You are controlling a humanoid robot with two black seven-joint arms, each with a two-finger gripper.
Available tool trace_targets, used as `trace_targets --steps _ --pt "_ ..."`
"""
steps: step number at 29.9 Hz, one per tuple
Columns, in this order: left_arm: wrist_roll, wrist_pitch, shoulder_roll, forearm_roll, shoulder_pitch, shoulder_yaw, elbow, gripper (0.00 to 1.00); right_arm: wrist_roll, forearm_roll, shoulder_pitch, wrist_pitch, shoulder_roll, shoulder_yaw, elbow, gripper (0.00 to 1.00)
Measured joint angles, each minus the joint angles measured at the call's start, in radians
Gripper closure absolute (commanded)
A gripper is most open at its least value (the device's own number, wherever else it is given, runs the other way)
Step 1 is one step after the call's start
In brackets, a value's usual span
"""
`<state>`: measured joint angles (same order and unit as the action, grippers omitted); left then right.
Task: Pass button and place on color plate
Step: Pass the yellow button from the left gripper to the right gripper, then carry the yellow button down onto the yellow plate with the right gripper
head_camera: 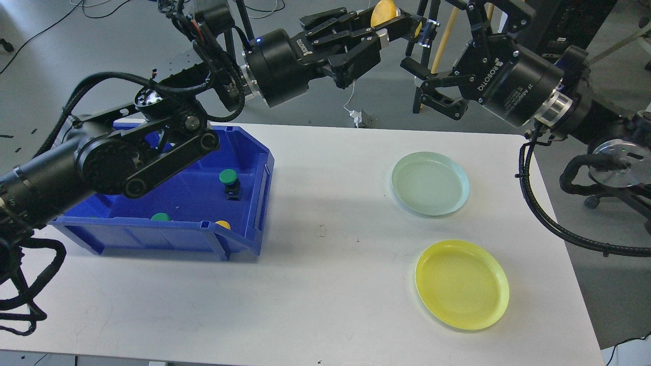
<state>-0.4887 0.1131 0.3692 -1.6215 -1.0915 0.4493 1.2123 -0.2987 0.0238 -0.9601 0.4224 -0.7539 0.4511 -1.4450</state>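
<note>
My left gripper (407,25) is shut on a yellow button (383,10) and holds it high above the table's far edge. My right gripper (432,35) is open, its fingers (414,66) spread wide just right of the button, close to the left fingertips. A yellow plate (462,284) lies at the front right of the white table, and a pale green plate (430,183) lies behind it. A blue bin (168,203) at the left holds a green button (229,177) on a black base, another green button (160,217) and a yellow button (222,224).
The white table (315,264) spans the view. Black stand legs (422,76) and wooden poles stand on the floor behind the table. Cables from my right arm (539,213) hang past the table's right edge.
</note>
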Motion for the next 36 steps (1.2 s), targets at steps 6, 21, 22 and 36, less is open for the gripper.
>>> trace_targets --steps 6,21,22,36 --pt "0.000 0.005 -0.013 0.000 0.000 0.001 0.000 0.67 -0.009 0.001 -0.001 -0.033 0.011 0.000 -0.002 0.20" --pt "0.000 0.024 -0.017 0.003 0.004 0.007 -0.001 0.67 -0.015 0.002 0.000 -0.021 0.016 0.002 -0.011 0.61" --pt "0.000 0.025 -0.017 0.003 0.004 0.007 -0.001 0.67 -0.013 0.002 0.000 -0.021 0.016 0.002 -0.011 0.65" --pt "0.000 0.044 -0.028 0.003 0.008 0.008 -0.001 0.16 -0.006 0.002 0.000 -0.017 0.010 0.008 -0.011 0.76"
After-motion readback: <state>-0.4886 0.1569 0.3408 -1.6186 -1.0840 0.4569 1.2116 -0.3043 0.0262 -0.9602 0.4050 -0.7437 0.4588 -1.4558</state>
